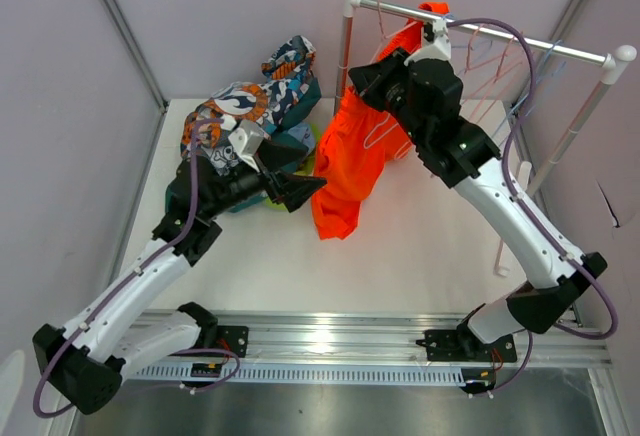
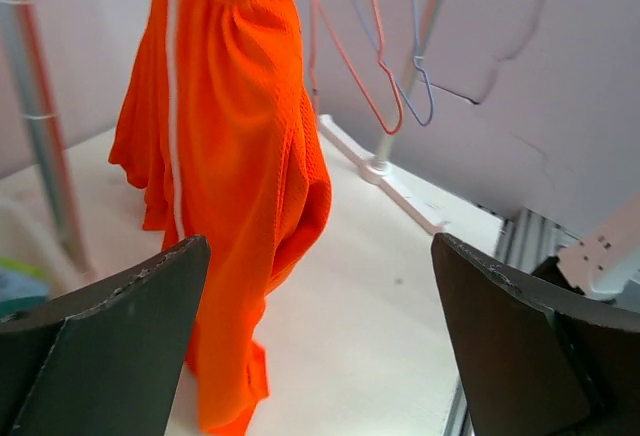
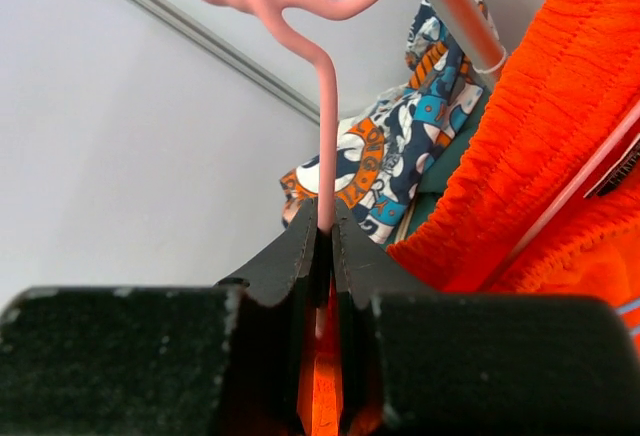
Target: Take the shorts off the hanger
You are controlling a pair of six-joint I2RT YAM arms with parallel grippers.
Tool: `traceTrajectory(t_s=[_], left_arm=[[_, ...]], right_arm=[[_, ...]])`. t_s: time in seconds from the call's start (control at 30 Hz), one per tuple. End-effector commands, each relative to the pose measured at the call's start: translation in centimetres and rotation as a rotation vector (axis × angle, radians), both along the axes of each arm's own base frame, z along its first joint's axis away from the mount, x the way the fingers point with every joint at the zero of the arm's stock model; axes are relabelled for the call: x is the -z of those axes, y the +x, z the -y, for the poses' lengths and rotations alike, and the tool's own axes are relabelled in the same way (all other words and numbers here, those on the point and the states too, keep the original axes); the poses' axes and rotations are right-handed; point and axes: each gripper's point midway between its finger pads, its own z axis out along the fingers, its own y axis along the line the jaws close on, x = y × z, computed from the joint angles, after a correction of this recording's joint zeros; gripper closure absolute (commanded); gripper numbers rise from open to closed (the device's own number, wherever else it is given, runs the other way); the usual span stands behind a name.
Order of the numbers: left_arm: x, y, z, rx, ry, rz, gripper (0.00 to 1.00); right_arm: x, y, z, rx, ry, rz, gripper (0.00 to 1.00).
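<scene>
I had the right gripper [image 3: 325,241] clamped on the pink hanger [image 3: 323,136], with the orange shorts [image 1: 350,156] hanging at the table's [image 1: 420,246] far edge. The left gripper [image 1: 298,188] gaped; I judged it should grip low and pull down steadily.

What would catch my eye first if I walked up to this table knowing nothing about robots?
The bright orange fabric shorts hanging from the metal rail at the back right stand out first. The white right arm reaches up beside them, its jaws pinched shut on a thin pink wire hanger. To the left, a heap of colourful printed shorts lies on the white table, with the left arm holding its jaws wide open beside it.
</scene>
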Motion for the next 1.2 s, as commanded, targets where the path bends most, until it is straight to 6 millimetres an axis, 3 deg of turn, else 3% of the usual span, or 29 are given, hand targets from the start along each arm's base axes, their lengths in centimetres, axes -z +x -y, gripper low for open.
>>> traceTrajectory(t_s=[0.0, 0.17, 0.23, 0.27, 0.33, 0.37, 0.43, 0.5, 0.53, 0.6, 0.63, 0.7, 0.73, 0.77, 0.83, 0.87, 0.9, 1.0, 1.1, 1.13, 1.17], left_arm=[[-1.1, -0.8, 2.5, 0.101, -0.064, 0.056, 0.01], [0.2, 0.8, 4.8, 0.093, -0.058, 0.037, 0.01], [1.1, 2.1, 5.4, 0.069, -0.049, 0.020, 0.05], [1.1, 3.1, 5.3, 0.024, -0.056, 0.017, 0.12], [1.1, 4.6, 5.5, -0.020, -0.069, 0.009, 0.34], [1.2, 5.0, 5.5, -0.035, -0.072, 0.004, 0.65], [1.0, 5.2, 5.3, -0.057, -0.085, -0.012, 0.99], [0.4, 4.6, 5.0, -0.074, -0.099, -0.007, 1.00], [1.4, 4.2, 4.7, -0.088, -0.080, -0.028, 1.00], [-0.1, 1.8, 3.6, -0.092, -0.091, 0.010, 1.00], [0.2, 1.1, 3.0, -0.108, -0.077, -0.001, 1.00], [0.3, -2.2, 1.4, -0.095, -0.094, 0.016, 1.00], [2.0, -3.1, 0.8, -0.101, -0.070, -0.016, 1.00], [1.4, -5.5, -0.2, -0.073, -0.104, 0.001, 1.00], [2.6, -6.9, -1.5, -0.091, -0.113, -0.024, 1.00], [4.2, -7.4, -2.0, -0.099, -0.096, -0.064, 1.00], [4.2, -8.2, -2.9, -0.103, -0.116, -0.061, 1.00], [5.7, -7.7, -4.1, -0.172, -0.113, -0.095, 1.00], [4.8, -6.4, -3.7, -0.211, -0.132, -0.100, 1.00], [5.9, -5.1, -2.8, -0.238, -0.094, -0.133, 1.00], [5.3, -4.3, -2.5, -0.262, -0.087, -0.130, 1.00]], right_arm=[[-8.5, -3.2, 3.1, 0.025, 0.196, 0.188, 1.00], [-9.0, -4.0, 3.3, 0.008, 0.235, 0.181, 1.00], [-9.1, -4.3, 3.4, 0.000, 0.246, 0.178, 1.00], [-9.0, -4.4, 3.5, 0.000, 0.243, 0.173, 1.00], [-9.3, -5.0, 4.0, 0.004, 0.250, 0.175, 1.00], [-8.7, -4.9, 4.1, 0.007, 0.244, 0.167, 1.00], [-8.8, -5.1, 5.0, 0.022, 0.253, 0.169, 1.00], [-8.3, -4.9, 5.5, 0.034, 0.246, 0.159, 1.00], [-8.5, -4.8, 6.1, 0.043, 0.248, 0.164, 1.00], [-8.5, -4.5, 6.5, 0.050, 0.246, 0.160, 1.00], [-8.5, -4.2, 6.9, 0.060, 0.240, 0.164, 1.00], [-8.9, -3.8, 7.4, 0.071, 0.237, 0.171, 1.00], [-8.8, -3.3, 7.7, 0.077, 0.231, 0.168, 1.00], [-9.4, -3.1, 8.2, 0.083, 0.241, 0.177, 1.00], [-9.5, -2.6, 8.7, 0.084, 0.241, 0.177, 1.00], [-9.6, -2.2, 9.3, 0.098, 0.244, 0.178, 1.00], [-9.7, -2.0, 9.5, 0.100, 0.250, 0.178, 1.00], [-9.8, -2.0, 9.7, 0.093, 0.279, 0.172, 1.00], [-9.1, -2.4, 8.3, 0.021, 0.321, 0.147, 1.00], [-9.0, -2.6, 7.9, -0.002, 0.337, 0.140, 1.00], [-8.3, -2.6, 7.3, -0.028, 0.366, 0.106, 1.00]])
